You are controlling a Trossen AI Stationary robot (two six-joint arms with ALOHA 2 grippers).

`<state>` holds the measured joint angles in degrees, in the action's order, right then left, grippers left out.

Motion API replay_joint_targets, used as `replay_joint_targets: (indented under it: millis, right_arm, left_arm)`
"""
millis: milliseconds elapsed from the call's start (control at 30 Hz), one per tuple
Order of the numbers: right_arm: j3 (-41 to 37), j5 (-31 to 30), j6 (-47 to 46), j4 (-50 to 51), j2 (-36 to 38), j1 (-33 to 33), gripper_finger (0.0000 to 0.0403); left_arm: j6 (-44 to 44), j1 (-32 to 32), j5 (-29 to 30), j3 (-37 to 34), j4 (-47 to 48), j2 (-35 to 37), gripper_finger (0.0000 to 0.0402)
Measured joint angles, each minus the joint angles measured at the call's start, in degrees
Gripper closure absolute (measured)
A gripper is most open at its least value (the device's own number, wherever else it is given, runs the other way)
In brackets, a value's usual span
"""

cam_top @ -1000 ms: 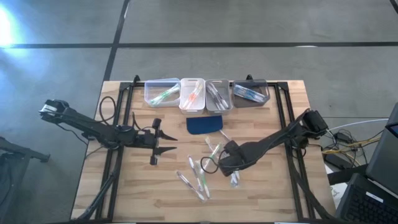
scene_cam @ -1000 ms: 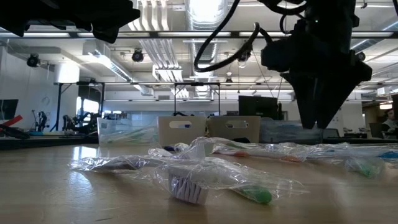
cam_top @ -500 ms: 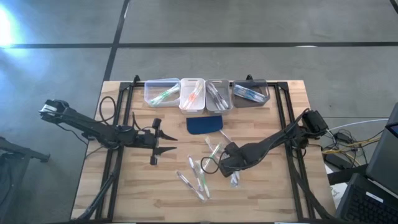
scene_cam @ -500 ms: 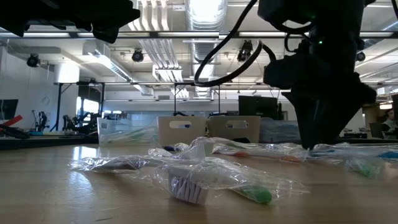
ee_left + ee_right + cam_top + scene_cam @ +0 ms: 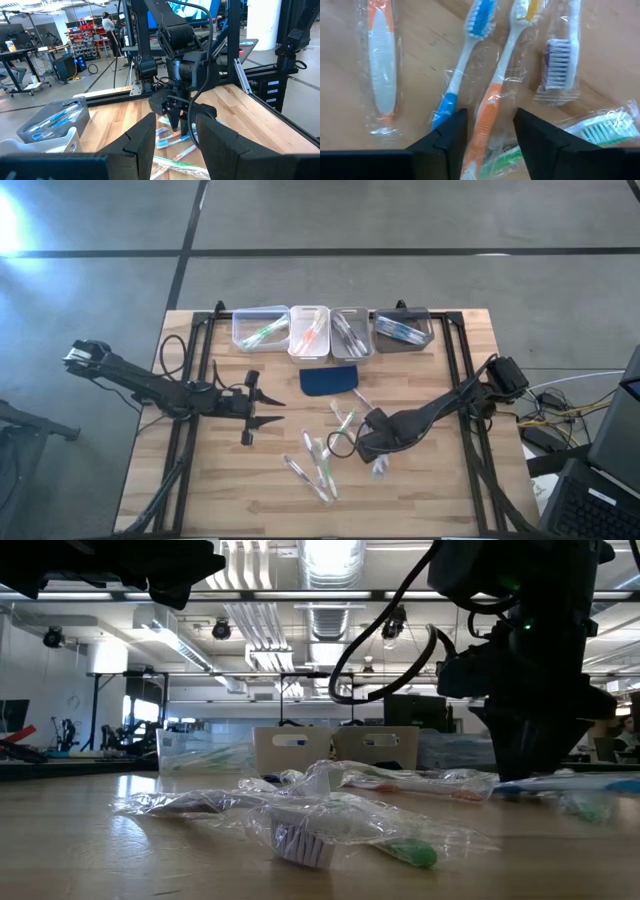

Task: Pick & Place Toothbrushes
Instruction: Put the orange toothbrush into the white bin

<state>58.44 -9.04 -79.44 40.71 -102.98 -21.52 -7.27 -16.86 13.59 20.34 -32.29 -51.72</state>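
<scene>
Four bins (image 5: 332, 330) stand in a row along the far edge of the wooden surface (image 5: 230, 480); a dark blue pad (image 5: 330, 380) lies just in front of the second and third. Counting from the left arm's side, the first bin holds green-accented toothbrushes, the second orange-red ones, the third greyish ones, the fourth blue ones; the number in each cannot be told. Loose wrapped toothbrushes (image 5: 322, 465) lie scattered on the surface in front of the pad, on the near side.

The right claw (image 5: 376, 452) is low over this scatter, nearer the right arm's side of the pad. Only the right wrist view separates the pieces beneath it: five wrapped brushes, namely one orange-and-white, one blue-handled (image 5: 462, 75), one orange-handled (image 5: 492, 95), one with a purple-grey head, one green. The claw's fingers (image 5: 445, 140) stand apart, straddling the orange-handled brush, and grip nothing. The low view shows the crumpled wrappers (image 5: 330, 825) and the bins behind them.

The left claw (image 5: 252, 412) waits above the surface, to the left-arm side of the pad, fingers (image 5: 140, 145) parted and empty.
</scene>
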Motion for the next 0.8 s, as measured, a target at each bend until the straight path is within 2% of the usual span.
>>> replay_joint_targets:
  millis: [500, 800]
  right_arm:
    - [1.97, 0.35, 2.13, 0.52, -0.17, 0.02, 0.0384]
    - [5.0, 0.46, 4.92, 1.87, 0.61, 0.02, 0.0378]
  left_arm:
    - [-0.02, 0.0, -0.01, 0.0, 0.0, 0.0, 0.0255]
    - [-0.01, 0.0, 0.0, 0.0, 0.0, 0.0, 0.0255]
